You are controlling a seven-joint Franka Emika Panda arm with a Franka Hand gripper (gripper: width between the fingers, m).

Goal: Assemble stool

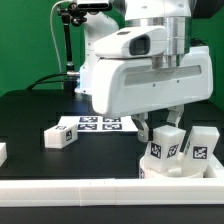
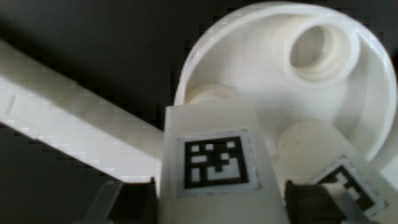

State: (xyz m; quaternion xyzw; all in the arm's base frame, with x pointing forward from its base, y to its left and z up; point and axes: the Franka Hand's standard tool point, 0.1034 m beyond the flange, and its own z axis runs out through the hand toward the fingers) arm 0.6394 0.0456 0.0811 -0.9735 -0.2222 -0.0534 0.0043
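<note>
In the exterior view, the round seat (image 1: 165, 168) lies on the black tabletop (image 1: 30, 110), on the exterior view's right, near the white rail (image 1: 90, 190). The end effector (image 1: 160, 124) reaches down over it, pinching 1 upright leg (image 1: 165, 145) at the seat. A second leg (image 1: 200, 143) stands just to its right, apparently on the seat too. A loose leg (image 1: 60, 137) lies well apart on the left, near the marker board (image 1: 100, 124).

In the wrist view, dark fingers (image 2: 338, 190) hug the tagged leg from both sides. 1 round socket (image 2: 329, 50) in the seat gapes empty. I cannot tell whether the gripped leg is fully seated. I judge the stool about half built at best, with the loose leg and that socket left.
</note>
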